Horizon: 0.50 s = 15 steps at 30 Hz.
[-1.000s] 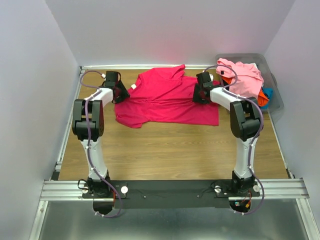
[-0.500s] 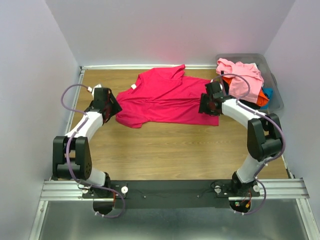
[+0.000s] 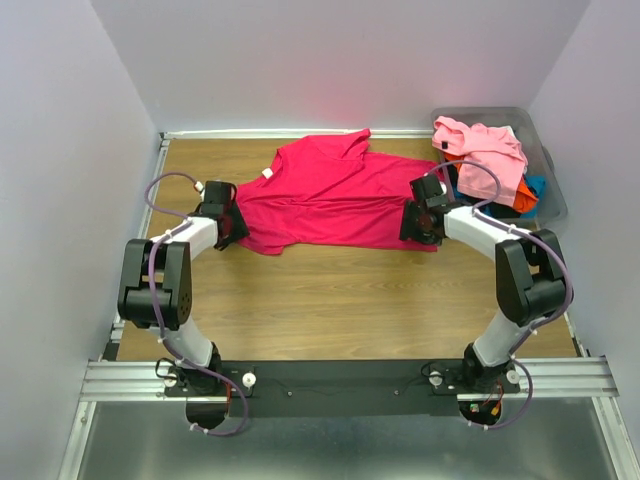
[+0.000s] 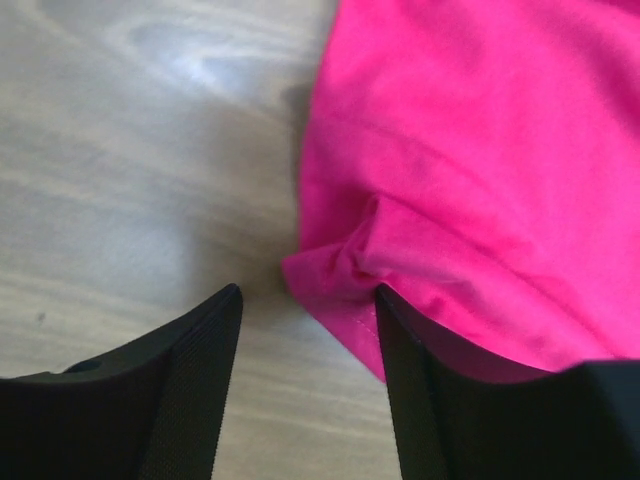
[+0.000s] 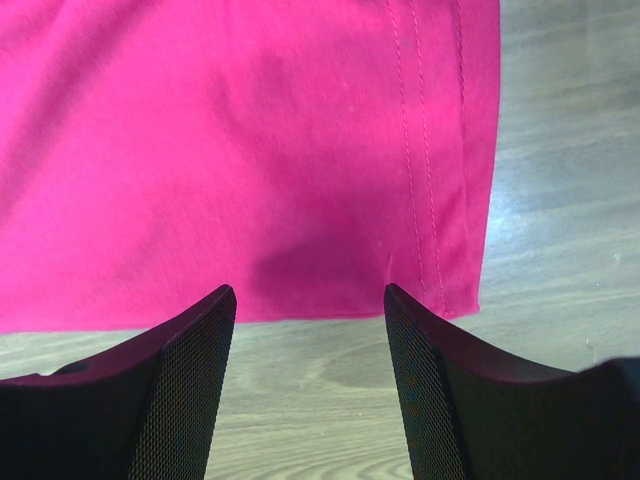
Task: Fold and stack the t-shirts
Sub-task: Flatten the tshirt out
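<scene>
The crimson-magenta t-shirt [image 3: 330, 200] lies spread on the wooden table, collar toward the left. My left gripper [image 3: 232, 230] is open at the shirt's near left corner. In the left wrist view [image 4: 306, 300] a bunched corner of the shirt [image 4: 480, 170] lies between the fingers, its edge against the right finger [image 4: 420, 400]. My right gripper [image 3: 420, 226] is open at the shirt's near right corner. In the right wrist view [image 5: 308, 300] the fingers straddle the straight edge of the shirt [image 5: 250, 150], holding nothing.
A grey plastic bin [image 3: 549, 168] stands at the back right holding a light pink t-shirt [image 3: 485, 150], an orange one [image 3: 522, 202] and a blue one [image 3: 537, 185]. Bare wood [image 3: 340, 300] lies between the shirt and the arm bases.
Both grippers moved from the shirt's far side toward me, down to its near corners. The left arm swung outward and then back in. The shirt has barely shifted.
</scene>
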Each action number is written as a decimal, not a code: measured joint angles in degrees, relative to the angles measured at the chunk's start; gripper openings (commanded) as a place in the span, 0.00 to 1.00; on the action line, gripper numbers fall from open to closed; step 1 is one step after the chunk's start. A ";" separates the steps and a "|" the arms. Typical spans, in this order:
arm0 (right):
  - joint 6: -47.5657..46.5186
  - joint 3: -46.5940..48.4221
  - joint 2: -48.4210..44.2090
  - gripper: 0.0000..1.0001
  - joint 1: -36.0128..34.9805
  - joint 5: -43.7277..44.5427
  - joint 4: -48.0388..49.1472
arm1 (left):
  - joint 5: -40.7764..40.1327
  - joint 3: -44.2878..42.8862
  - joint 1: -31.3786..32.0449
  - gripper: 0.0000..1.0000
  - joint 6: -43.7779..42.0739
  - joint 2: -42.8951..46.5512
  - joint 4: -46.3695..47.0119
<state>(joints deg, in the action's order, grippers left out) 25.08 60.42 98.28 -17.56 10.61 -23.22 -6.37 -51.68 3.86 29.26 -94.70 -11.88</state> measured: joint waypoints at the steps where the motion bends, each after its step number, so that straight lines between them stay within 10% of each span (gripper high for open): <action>1: 0.02 -0.33 -0.28 0.68 0.00 0.00 0.00 | -0.15 -0.74 0.39 0.55 -0.17 -0.76 0.07; 9: 0.37 -1.79 -2.25 0.68 0.00 0.04 0.00 | -1.64 -2.67 3.15 0.05 -0.02 -2.64 -1.40; 15: 0.37 -2.49 -4.11 0.68 0.00 0.04 0.00 | -4.42 -2.38 3.67 0.05 1.99 3.50 -9.62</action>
<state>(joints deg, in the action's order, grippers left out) 25.45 57.93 94.17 -17.56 10.66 -23.22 -10.79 -54.06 7.53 31.24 -91.20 -21.50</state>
